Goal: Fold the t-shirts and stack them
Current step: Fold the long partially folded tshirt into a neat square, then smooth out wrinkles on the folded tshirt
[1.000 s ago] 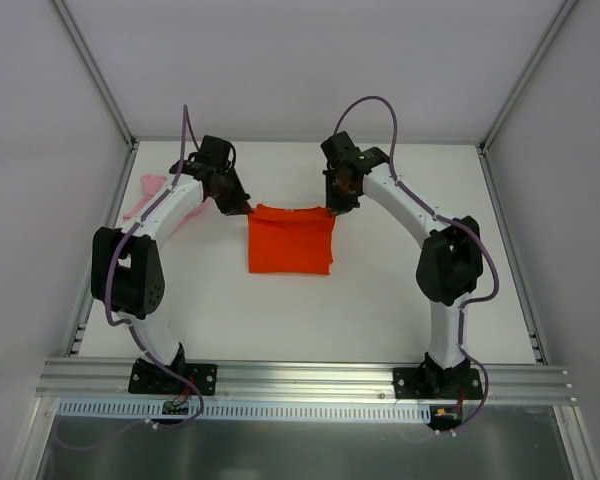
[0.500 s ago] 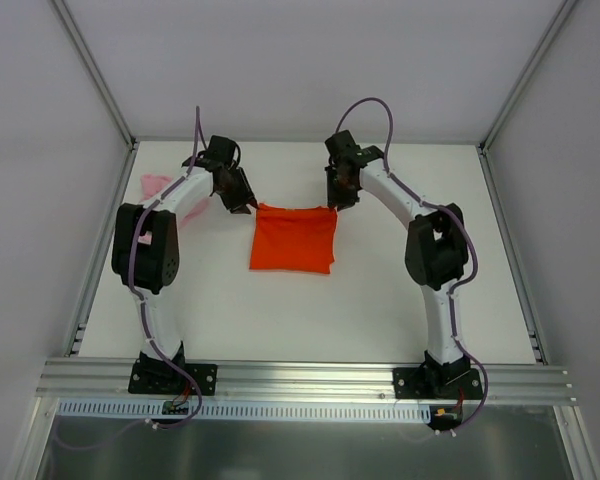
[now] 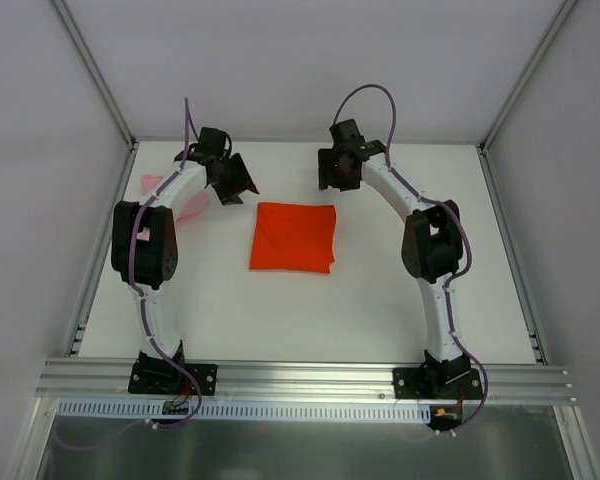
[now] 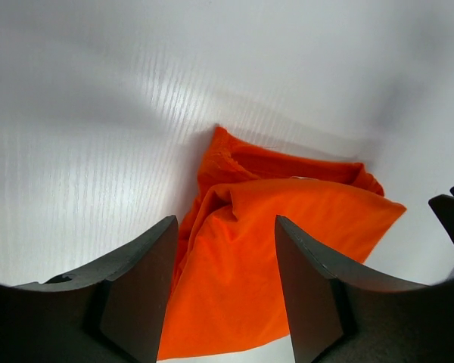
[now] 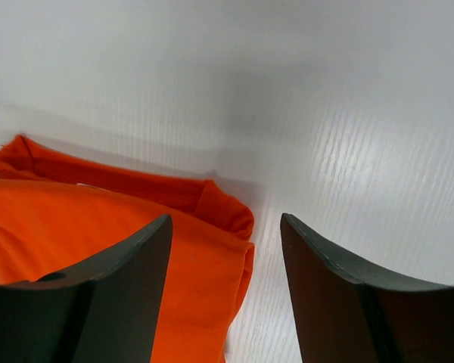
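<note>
orange shirt (image 3: 293, 237): folded to a square, flat on the table (image 3: 380, 290) | left hand (image 3: 232, 179): jaws apart, empty, just beyond the orange shirt's far left corner | right hand (image 3: 338, 173): jaws apart, empty, just beyond its far right corner | pink shirt (image 3: 154, 185): well left of the orange shirt, partly behind the left arm (image 3: 145, 250)

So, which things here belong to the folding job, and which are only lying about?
Belong to the job:
orange-red t-shirt, folded, mid-table
pink t-shirt, far left, partly behind the left arm

Not part of it:
white table
metal rail at the near edge
</note>
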`<state>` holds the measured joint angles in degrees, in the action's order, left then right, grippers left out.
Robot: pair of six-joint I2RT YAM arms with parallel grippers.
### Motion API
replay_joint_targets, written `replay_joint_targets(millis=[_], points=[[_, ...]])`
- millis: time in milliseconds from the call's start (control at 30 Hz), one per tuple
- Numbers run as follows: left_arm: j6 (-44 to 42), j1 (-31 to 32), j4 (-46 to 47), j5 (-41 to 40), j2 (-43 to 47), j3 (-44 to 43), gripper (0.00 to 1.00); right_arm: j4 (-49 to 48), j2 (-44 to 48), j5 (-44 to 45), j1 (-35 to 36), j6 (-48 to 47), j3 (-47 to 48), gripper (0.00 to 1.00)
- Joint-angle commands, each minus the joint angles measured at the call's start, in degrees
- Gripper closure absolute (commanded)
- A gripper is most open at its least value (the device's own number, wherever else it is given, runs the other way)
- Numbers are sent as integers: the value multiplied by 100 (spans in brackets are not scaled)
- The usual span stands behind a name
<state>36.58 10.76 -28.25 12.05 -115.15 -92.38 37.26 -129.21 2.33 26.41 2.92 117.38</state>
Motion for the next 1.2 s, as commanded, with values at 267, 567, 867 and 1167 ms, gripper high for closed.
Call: replay_joint_targets(millis=[267, 567, 867, 1167], points=[[-161, -206, 266, 2913, 274, 131, 50, -427, 1863, -2743, -462, 735, -1172, 87], [218, -162, 1093, 3497, 73, 677, 52, -1747, 1917, -3433, -339, 1738, -2597, 99], [482, -162, 1559, 3611, -648, 370, 55, -2802, 1101, -3529, -347, 2353, -2615, 99], [587, -171, 1646, 3277, -1035, 53, 58, -3075, 546, -3125, -426, 2538, -2545, 99]])
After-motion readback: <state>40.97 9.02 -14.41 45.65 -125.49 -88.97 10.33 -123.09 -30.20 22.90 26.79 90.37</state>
